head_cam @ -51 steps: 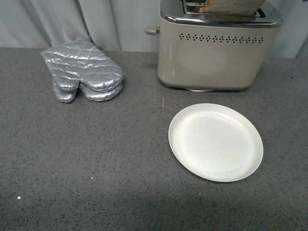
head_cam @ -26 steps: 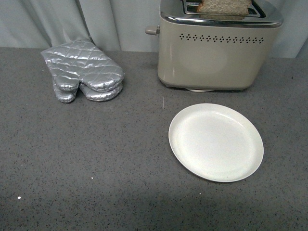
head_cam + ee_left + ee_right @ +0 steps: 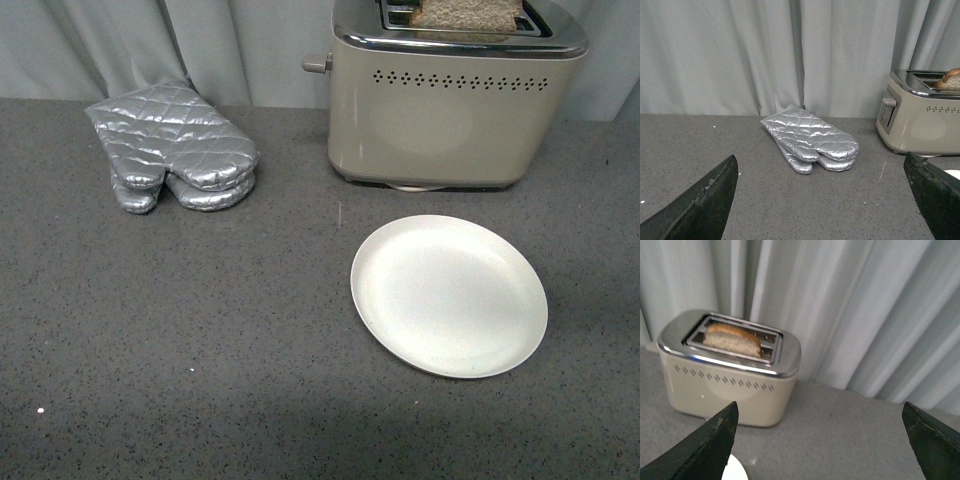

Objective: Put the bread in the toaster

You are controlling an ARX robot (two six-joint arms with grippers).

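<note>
The cream-beige toaster [image 3: 450, 110] stands at the back right of the grey counter, with its chrome top, a row of vent holes and a side knob. The bread [image 3: 468, 13] stands in one of its slots with its top sticking out. It also shows in the right wrist view [image 3: 732, 339] and at the edge of the left wrist view [image 3: 949, 79]. Neither gripper shows in the front view. My left gripper [image 3: 822, 200] is open and empty, raised over the counter, well left of the toaster [image 3: 920, 117]. My right gripper [image 3: 822, 440] is open and empty, raised and back from the toaster [image 3: 727, 372].
A pair of silver quilted oven mitts [image 3: 170, 148] lies at the back left of the counter, also in the left wrist view [image 3: 810, 137]. An empty white plate [image 3: 448, 295] lies in front of the toaster. Grey curtains [image 3: 200, 45] hang behind the counter.
The bread stood tilted and higher above the toaster a second ago; it now sits level and lower in the slot. My right gripper has moved too; nothing else has.
</note>
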